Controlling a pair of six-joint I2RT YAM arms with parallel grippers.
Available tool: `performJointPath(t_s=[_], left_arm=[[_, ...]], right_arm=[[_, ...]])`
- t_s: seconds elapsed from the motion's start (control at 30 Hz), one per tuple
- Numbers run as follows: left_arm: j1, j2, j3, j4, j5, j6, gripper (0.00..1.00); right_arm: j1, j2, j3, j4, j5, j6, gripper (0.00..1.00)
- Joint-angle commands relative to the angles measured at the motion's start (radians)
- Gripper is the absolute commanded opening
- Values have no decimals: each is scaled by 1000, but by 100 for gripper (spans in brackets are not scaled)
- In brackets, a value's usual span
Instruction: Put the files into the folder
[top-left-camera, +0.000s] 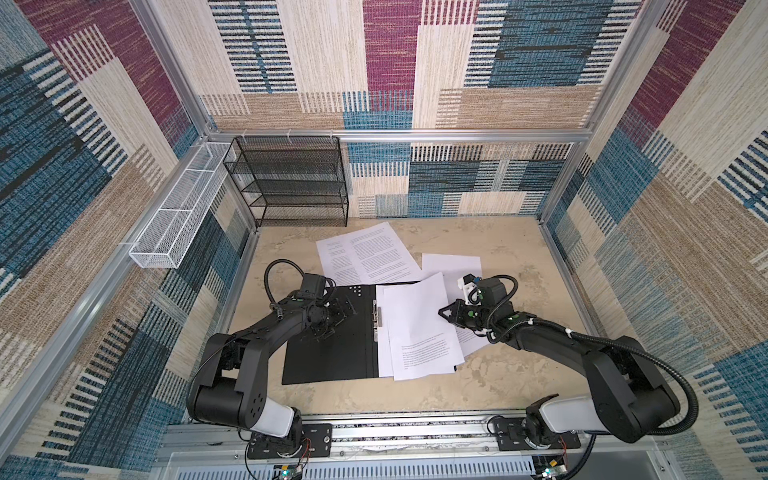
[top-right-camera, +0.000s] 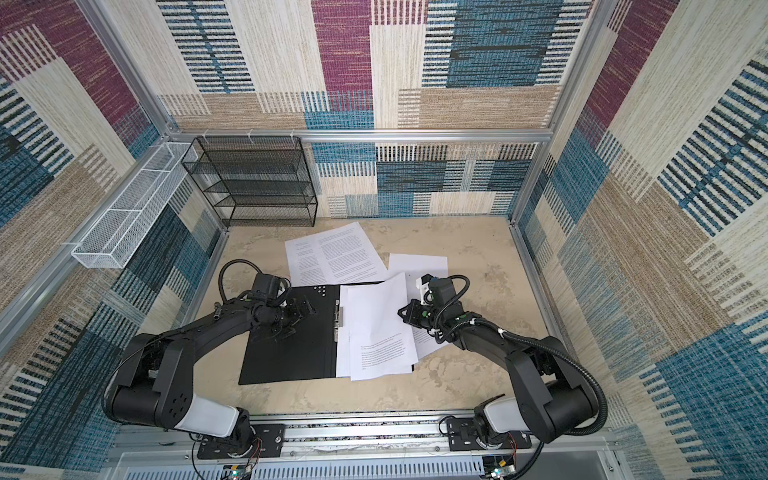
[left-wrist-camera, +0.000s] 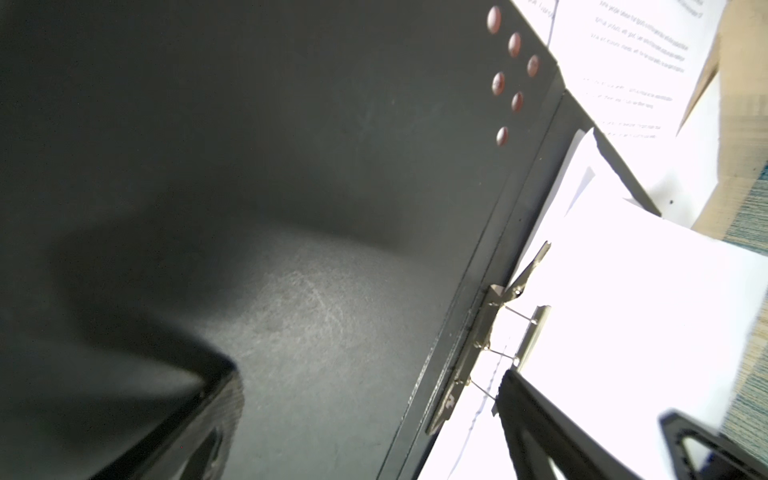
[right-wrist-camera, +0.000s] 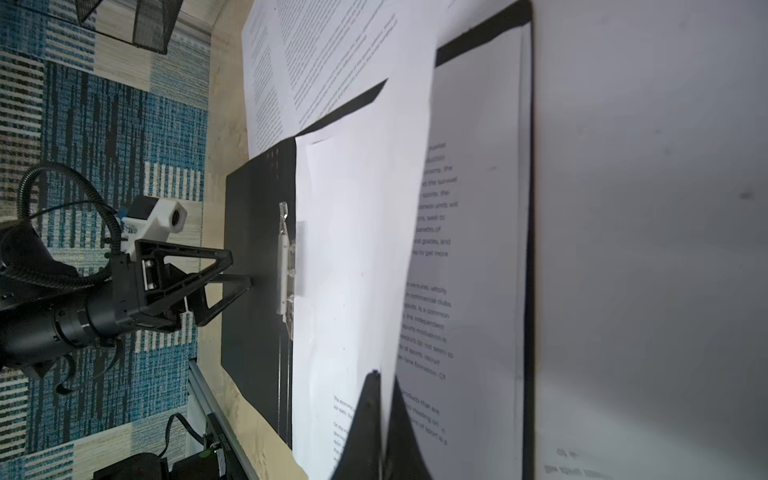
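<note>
My left fingers (right-wrist-camera: 187, 266) were black open triangles. Just behind them sat a white camera mount (right-wrist-camera: 160, 218), with ribbed black hose (right-wrist-camera: 112, 237) looping back. Farther behind, my left arm (top-left-camera: 266, 328) and right arm (top-left-camera: 540, 332) were matte black, each ending in a white shell (top-left-camera: 276, 415).

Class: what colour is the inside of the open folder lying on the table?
Black; the folder shows it best in a top view.

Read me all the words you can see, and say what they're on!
"commercial clubs": lower sheet in the folder.
"to get more": same sheet.
Top sheet, far sheets: print too small to read.
Nothing else bears readable text.
</note>
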Motion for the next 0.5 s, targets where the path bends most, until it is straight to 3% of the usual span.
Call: performJointPath(t_s=[0.0,0.47], left_arm=[[2,51,-23,-112,-85,2,99],[8,50,-42,-115,-101,-14,99]], right_arm=[[4,23,-12,94,19,28,0],[26,1,-72,164,144,137,0]])
